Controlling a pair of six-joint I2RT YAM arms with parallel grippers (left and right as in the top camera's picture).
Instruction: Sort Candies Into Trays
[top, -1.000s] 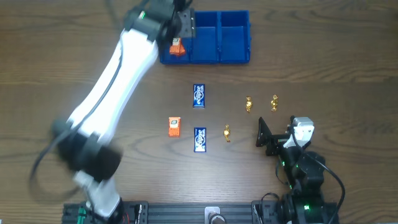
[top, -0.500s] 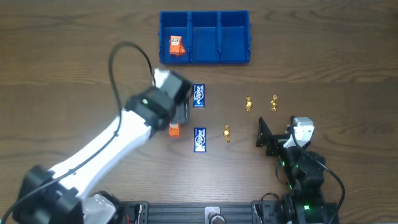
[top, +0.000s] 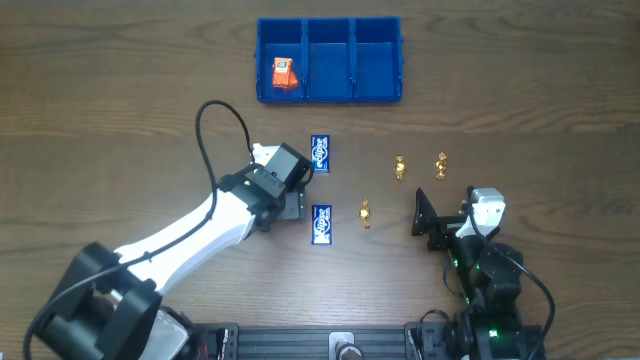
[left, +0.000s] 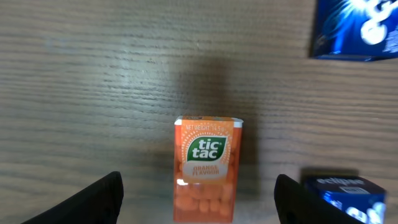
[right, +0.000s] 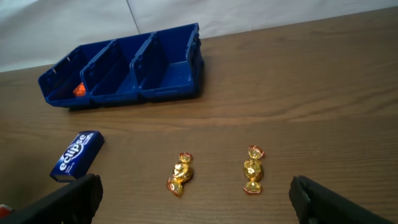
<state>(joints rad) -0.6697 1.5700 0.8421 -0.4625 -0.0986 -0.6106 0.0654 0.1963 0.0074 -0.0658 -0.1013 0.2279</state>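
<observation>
Left gripper (left: 198, 180) is low over the bench (top: 120, 120), left of centre. Its fingers (left: 102, 199) are spread wide, released, one on each side of an orange candy box (left: 207, 149) that lies flat on the wood. I see no contact with the box.

Right gripper (right: 194, 186) hangs over the right side of the bench near its own base, fingers likewise apart and holding nothing.

The blue tray (top: 329, 97) sits at the far edge and has three compartments. Two more orange boxes are in the leftmost one.

Loose on the bench are two blue packs (top: 320, 154) (top: 321, 224) and three gold-wrapped candies (top: 400, 167) (top: 441, 165) (top: 365, 213).
</observation>
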